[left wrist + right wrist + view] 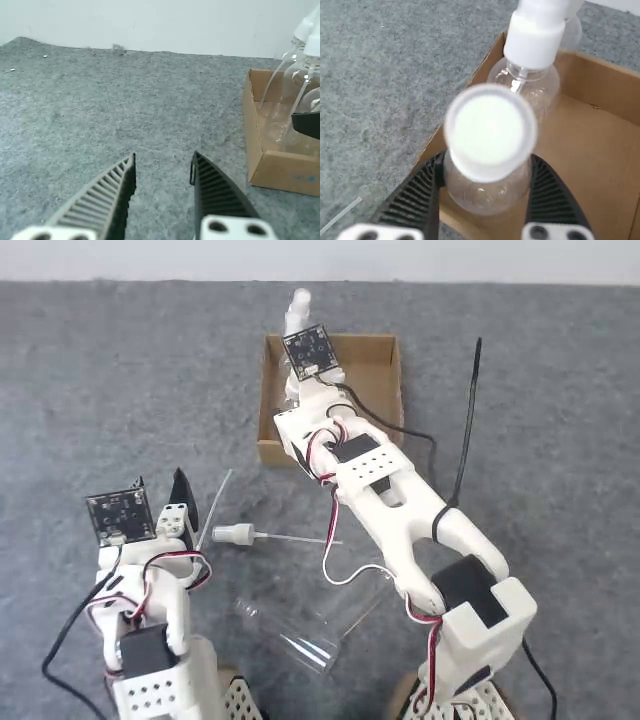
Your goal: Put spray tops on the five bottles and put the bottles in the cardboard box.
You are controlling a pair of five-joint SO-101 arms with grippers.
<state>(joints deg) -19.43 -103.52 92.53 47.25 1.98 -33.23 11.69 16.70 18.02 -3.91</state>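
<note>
A bottle [487, 192] capped with a white spray top [490, 130] is clasped between the fingers of the right gripper [486, 165] at a corner of the cardboard box [378, 365], seen at upper centre of the high view; a second capped bottle [527, 82] stands in the box just behind; the left gripper [162, 172] is held open and empty over the grey carpet [125, 100] at lower left; a loose spray top [236, 533] is laid at mid-frame; a clear bottle [290, 630] is laid on its side at lower centre.

Two bottles [487, 192] stand inside the cardboard box [380, 370], against its left wall; before it lie a spray top [235, 534] and, seemingly, another bottle [300, 630].
</note>
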